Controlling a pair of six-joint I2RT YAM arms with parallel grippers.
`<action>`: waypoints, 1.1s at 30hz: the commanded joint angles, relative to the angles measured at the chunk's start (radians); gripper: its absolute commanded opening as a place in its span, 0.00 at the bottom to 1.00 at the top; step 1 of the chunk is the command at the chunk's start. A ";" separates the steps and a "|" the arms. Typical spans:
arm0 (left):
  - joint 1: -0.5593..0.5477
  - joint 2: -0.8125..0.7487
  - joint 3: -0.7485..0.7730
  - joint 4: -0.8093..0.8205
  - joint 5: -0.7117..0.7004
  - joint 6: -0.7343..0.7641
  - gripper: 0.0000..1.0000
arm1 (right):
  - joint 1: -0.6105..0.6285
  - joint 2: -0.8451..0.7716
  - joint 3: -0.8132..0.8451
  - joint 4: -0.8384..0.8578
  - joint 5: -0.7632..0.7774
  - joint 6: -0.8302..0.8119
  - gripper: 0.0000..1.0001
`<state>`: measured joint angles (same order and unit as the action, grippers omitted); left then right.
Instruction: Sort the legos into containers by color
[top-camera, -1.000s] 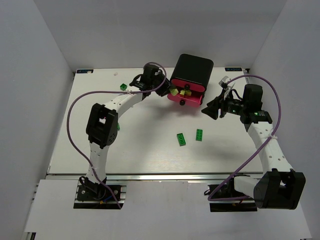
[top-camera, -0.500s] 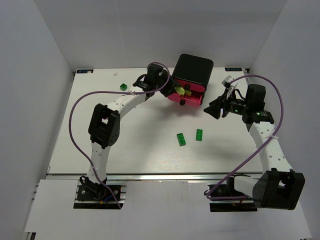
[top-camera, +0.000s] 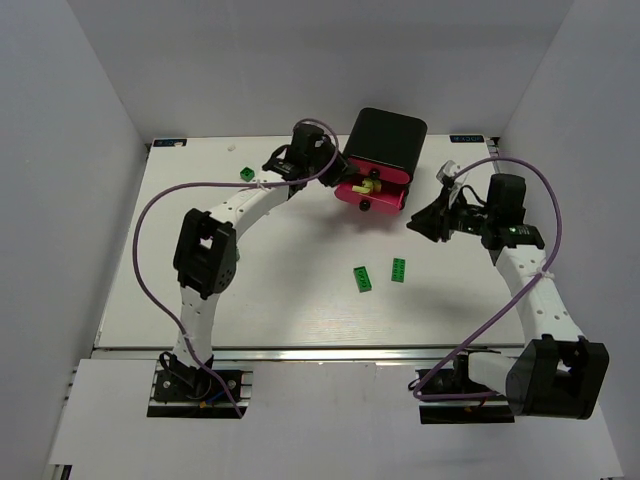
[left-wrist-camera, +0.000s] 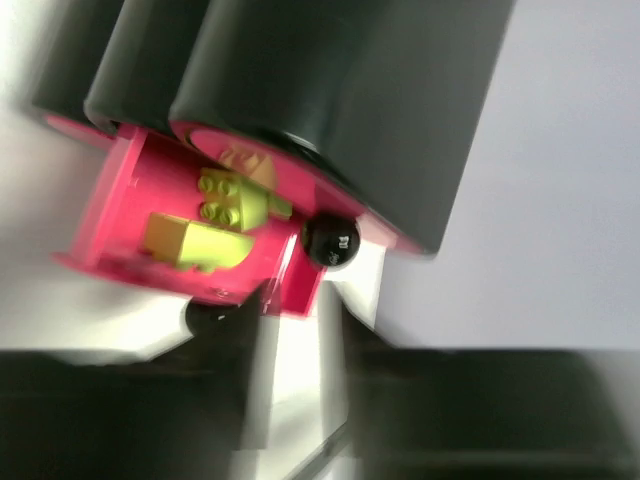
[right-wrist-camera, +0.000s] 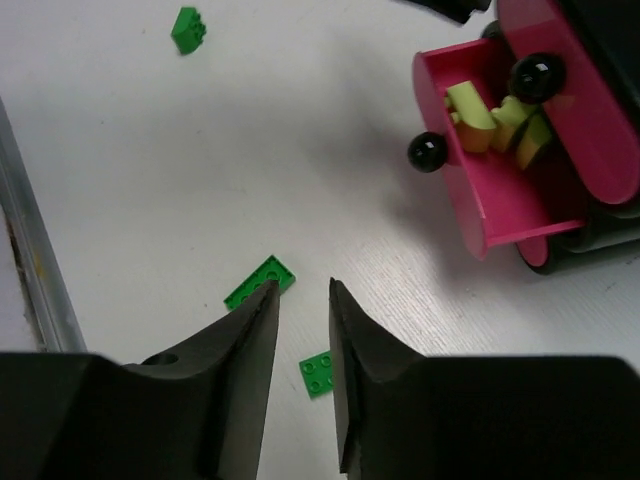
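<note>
Lime-yellow legos (right-wrist-camera: 497, 120) lie in the open magenta drawer (right-wrist-camera: 500, 215) of a black cabinet (top-camera: 388, 135) at the far edge of the surface (top-camera: 250, 300). The left jaws, blurred but seemingly parted and empty, are just beside its left end. The right jaws, narrowly parted and empty, hang right of the drawer, apart from two green flat legos (top-camera: 362, 279) mid-surface and well apart from a green cube (top-camera: 246, 174) near the far edge.
</note>
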<state>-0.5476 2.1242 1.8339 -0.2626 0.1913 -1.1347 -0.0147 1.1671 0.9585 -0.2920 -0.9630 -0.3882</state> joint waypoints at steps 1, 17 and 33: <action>0.017 -0.190 0.007 -0.032 0.010 0.175 0.24 | 0.056 -0.009 -0.040 -0.022 -0.022 -0.159 0.30; 0.026 -1.009 -0.936 -0.084 -0.343 0.946 0.82 | 0.407 0.324 0.112 0.143 0.814 -0.268 0.12; 0.015 -1.144 -1.004 -0.082 -0.423 0.971 0.86 | 0.453 0.554 0.244 0.280 1.106 -0.238 0.11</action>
<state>-0.5266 0.9871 0.8330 -0.3473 -0.2043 -0.1768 0.4351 1.7092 1.1481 -0.0731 0.0525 -0.6422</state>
